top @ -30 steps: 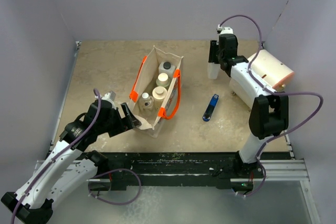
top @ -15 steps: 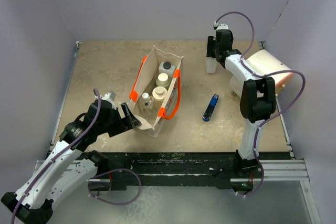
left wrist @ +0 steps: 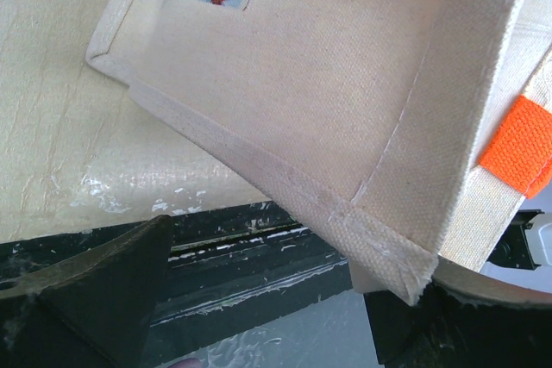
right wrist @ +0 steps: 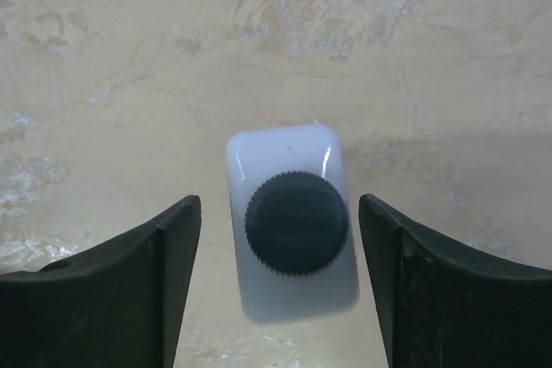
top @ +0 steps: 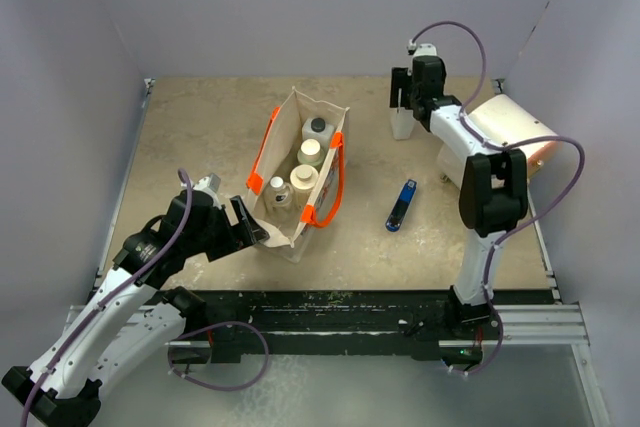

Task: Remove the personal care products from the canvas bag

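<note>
The right gripper (right wrist: 278,211) hangs spread astride a white squarish dark-capped bottle (right wrist: 293,230) upright on the beige counter (top: 200,137), while the left gripper (left wrist: 267,265) gapes around a corner of the cream orange-handled canvas bag (left wrist: 302,84) holding four small bottles (top: 309,152).

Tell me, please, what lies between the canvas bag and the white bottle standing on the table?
Only bare table lies between the canvas bag and the white bottle, in the top view; the blue stick lies off that line.

4 bottles (top: 311,152) in canvas bag (top: 283,142), lone bottle (top: 402,125) right, behind stick (top: 401,205)
</note>
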Robot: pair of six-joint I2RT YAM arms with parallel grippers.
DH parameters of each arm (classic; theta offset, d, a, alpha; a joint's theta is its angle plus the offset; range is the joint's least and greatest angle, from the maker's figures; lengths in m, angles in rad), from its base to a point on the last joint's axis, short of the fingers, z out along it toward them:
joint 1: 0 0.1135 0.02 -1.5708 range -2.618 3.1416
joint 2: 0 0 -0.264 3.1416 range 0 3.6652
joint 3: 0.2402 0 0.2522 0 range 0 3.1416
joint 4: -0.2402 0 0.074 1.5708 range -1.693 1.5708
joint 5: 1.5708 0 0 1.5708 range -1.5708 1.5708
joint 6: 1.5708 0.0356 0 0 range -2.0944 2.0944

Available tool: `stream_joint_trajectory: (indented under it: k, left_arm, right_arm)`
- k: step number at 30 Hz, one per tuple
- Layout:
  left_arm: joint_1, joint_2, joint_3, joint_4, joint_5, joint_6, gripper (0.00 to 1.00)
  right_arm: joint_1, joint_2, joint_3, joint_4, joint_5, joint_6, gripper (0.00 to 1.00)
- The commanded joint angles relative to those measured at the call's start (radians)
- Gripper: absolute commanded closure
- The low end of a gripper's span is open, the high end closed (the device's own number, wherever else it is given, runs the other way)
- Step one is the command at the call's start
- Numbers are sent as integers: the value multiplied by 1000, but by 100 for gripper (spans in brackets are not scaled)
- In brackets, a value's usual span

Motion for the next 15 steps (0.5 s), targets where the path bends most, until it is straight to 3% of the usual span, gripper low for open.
stream_joint_trajectory:
  k: [1,4,8,11,15]
  left_arm:
    - [2,5,9,-25,4,35,13]
    - [3,10,9,-24,4,34,12]
    - [2,17,11,-28,6,33,12]
    - [2,21,11,-28,20,39,11]
    - [2,34,13,-35,42,47,10]
  right_arm:
    - [-1,-206,-12,68,65,-5,22]
    - [5,-310,-72,-6,10,80,20]
    - [50,-518,-287,-17,-159,183,22]
    - [204,-681,-478,4,-130,221,24]
    - [379,-799,-575,-38,-98,294,26]
